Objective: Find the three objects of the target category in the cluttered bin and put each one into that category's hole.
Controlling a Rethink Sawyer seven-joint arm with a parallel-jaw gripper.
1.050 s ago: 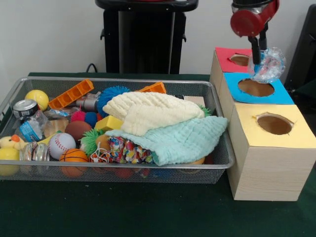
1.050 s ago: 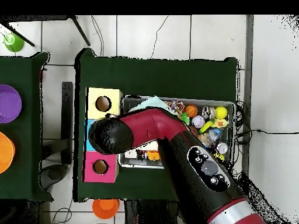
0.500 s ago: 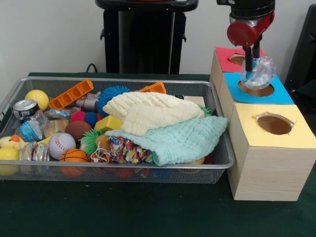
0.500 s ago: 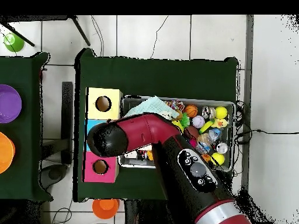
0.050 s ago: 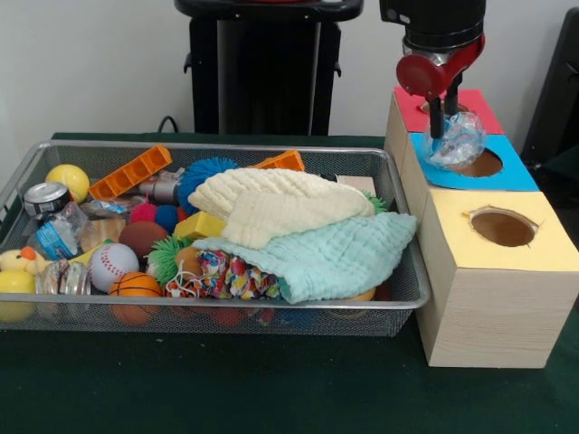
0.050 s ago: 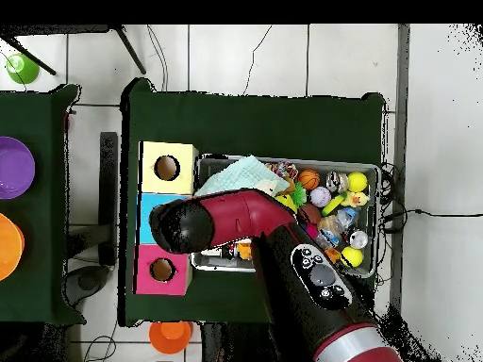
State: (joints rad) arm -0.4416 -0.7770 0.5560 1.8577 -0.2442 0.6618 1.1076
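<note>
The red and black arm [image 5: 434, 36] comes straight down over the row of boxes, its hand [image 5: 443, 122] clenched on a crumpled clear plastic wad [image 5: 455, 140] that hangs at the near-left rim of the hole in the blue-topped box [image 5: 507, 176]. From overhead the arm's rounded elbow covers the blue box and hides the hand. The boxes are pale wood with coloured paper tops: red [image 5: 412, 104] behind, yellow [image 5: 543, 240] in front, each with a ragged round hole. Beside them on the green counter [image 5: 271, 389] sits a wire mesh bin [image 5: 226, 312] heaped with soft quilted cloths, cream [image 5: 280, 203] over mint [image 5: 335, 258], plus a baseball [image 5: 113, 262], a spiky blue ball [image 5: 204, 174] and an orange block [image 5: 131, 172].
</note>
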